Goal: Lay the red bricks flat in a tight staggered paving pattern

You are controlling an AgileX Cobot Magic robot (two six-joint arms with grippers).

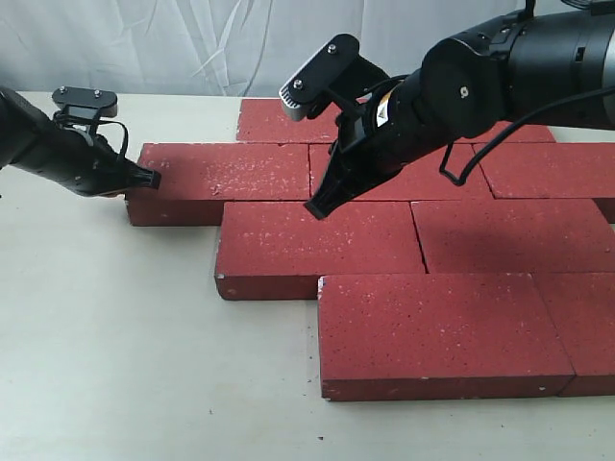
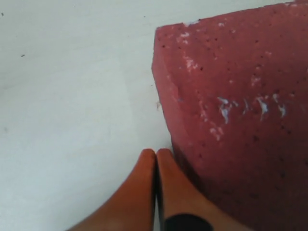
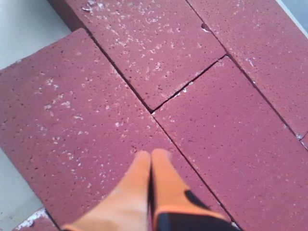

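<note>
The left gripper (image 1: 151, 179) is holding its orange fingers (image 2: 137, 190) pressed together with no gap between them, gripping nothing; its tip is sitting low at the short left end of the second-row end brick (image 1: 216, 178), right at the end face, though whether it is actually touching cannot be told. The right gripper (image 1: 317, 207) is likewise showing both fingers (image 3: 129, 195) shut tight and empty, its tip pointing down onto the third-row brick (image 1: 307, 252), just beside the seam with the row behind; it is not pressing on the surface but hanging well above it. The red bricks (image 1: 437, 331) are lying flat on the pale table (image 1: 106, 346), filling the middle and right of the exterior view in four staggered rows, with the right-hand ones running out of frame. Bare table is lying open to the left of and in front of the paving, so each row's left end is standing free. Most seams are looking tight, while a thin dark, slightly slanted gap is showing between the two third-row bricks. Every brick's long axis is running left to right across the exterior view, parallel to its neighbours.
</note>
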